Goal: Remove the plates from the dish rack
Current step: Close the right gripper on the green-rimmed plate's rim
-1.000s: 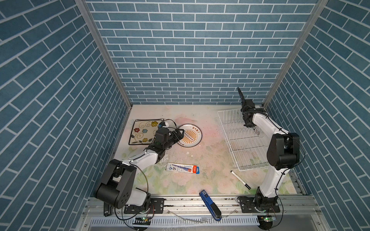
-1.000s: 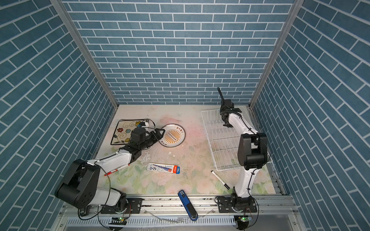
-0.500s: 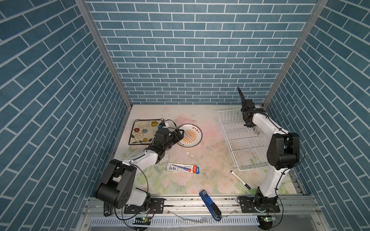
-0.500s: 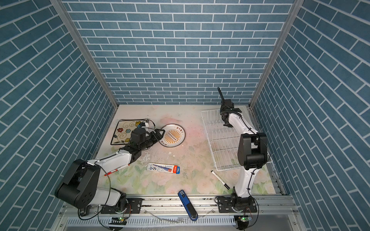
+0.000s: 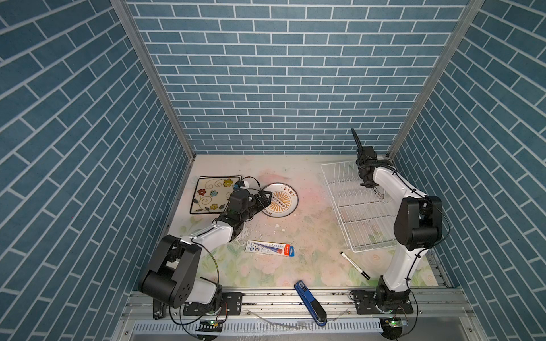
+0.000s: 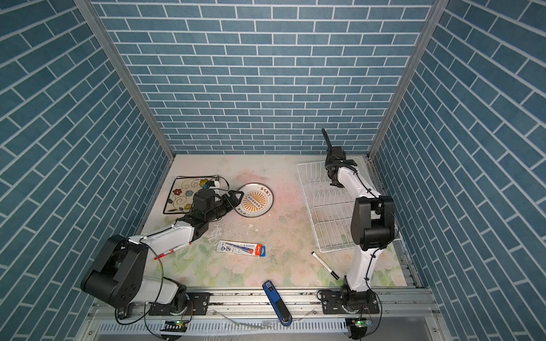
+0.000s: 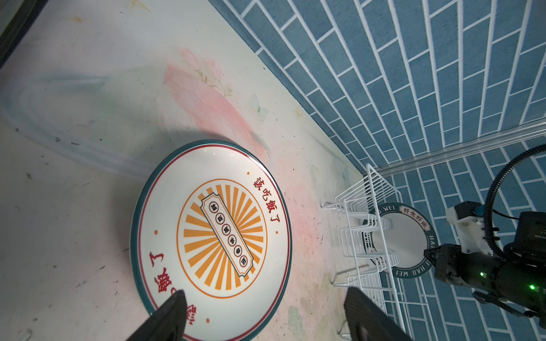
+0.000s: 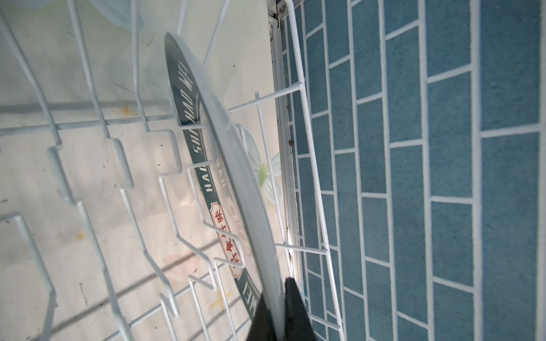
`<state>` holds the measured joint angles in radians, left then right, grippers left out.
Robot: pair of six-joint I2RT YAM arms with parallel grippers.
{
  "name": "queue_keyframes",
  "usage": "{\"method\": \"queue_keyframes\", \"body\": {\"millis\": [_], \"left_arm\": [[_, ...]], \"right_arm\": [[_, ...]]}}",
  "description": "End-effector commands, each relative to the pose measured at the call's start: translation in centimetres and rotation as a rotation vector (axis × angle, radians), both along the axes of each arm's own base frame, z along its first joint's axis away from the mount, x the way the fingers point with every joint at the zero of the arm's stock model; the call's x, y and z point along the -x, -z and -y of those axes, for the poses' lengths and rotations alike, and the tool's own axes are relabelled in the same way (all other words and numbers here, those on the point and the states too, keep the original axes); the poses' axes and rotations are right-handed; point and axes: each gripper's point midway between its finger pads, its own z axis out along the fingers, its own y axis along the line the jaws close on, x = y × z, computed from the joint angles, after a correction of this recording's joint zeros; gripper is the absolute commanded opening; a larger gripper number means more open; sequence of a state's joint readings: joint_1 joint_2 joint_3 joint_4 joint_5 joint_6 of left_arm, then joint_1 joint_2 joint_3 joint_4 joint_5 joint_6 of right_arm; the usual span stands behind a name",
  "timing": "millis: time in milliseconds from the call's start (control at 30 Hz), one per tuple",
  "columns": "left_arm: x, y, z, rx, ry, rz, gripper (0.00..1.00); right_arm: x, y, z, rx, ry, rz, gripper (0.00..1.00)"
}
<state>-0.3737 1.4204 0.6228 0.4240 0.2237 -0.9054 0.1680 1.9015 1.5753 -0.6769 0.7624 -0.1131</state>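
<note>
- Over on the right, the right fingers [image 8: 295, 316] are pinched shut on the rim of the teal-rimmed round plate [image 8: 233, 177], one finger on each face of it.
- That plate stands on edge between the upright prongs of the dish rack [image 5: 360, 218], in the rack's far part on the side nearest the right wall. The left wrist view shows its lettered face [image 7: 399, 239] through the wires.
- In both top views the right arm reaches down into the rack from above and hides most of this plate.
- The left fingers [image 7: 366, 319] are spread wide and have hold of nothing.
- They hover well above the desk, by the left edge of the sunburst round plate [image 7: 212, 230], which lies flat and face up on the desk [image 5: 295, 233].
- In the left wrist view one fingertip overlaps the plate's near rim, while the other is off the plate, over bare desk beside it. Neither one touches the plate.
- The square flowered plate [image 5: 211, 193] lies flat on the desk just left of the sunburst plate, partly behind the left wrist in both top views.
- The two flat plates lie well apart from the rack.
- A pen packet [image 5: 270, 248] lies nearer the front of the desk, and a black marker [image 5: 354, 265] lies just in front of the rack.
</note>
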Motion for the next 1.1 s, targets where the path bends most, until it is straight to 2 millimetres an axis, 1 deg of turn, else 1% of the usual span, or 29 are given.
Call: {"method": "queue_keyframes", "body": {"millis": [0,100,367,667,900,1067], "left_arm": [[0.3,0.3,0.0,-0.009,0.011,0.002,0.85],[0.3,0.2,0.0,-0.013,0.013,0.006,0.85],[0.4,0.3,0.0,-0.015,0.015,0.007,0.85],[0.4,0.3,0.1,-0.018,0.017,0.005,0.85],[0.4,0.7,0.2,-0.015,0.023,-0.007,0.85],[0.4,0.7,0.3,-0.013,0.026,-0.007,0.85]], "right_arm": [[0.3,0.2,0.5,0.057,0.008,-0.045,0.03],[0.3,0.0,0.8,0.077,0.015,-0.042,0.0],[0.3,-0.2,1.0,0.106,0.021,-0.044,0.0],[0.4,-1.7,0.8,0.109,0.022,-0.008,0.0],[0.8,-2.7,0.9,0.125,0.031,0.012,0.0],[0.8,-3.4,0.5,0.129,0.026,0.039,0.0]]}}
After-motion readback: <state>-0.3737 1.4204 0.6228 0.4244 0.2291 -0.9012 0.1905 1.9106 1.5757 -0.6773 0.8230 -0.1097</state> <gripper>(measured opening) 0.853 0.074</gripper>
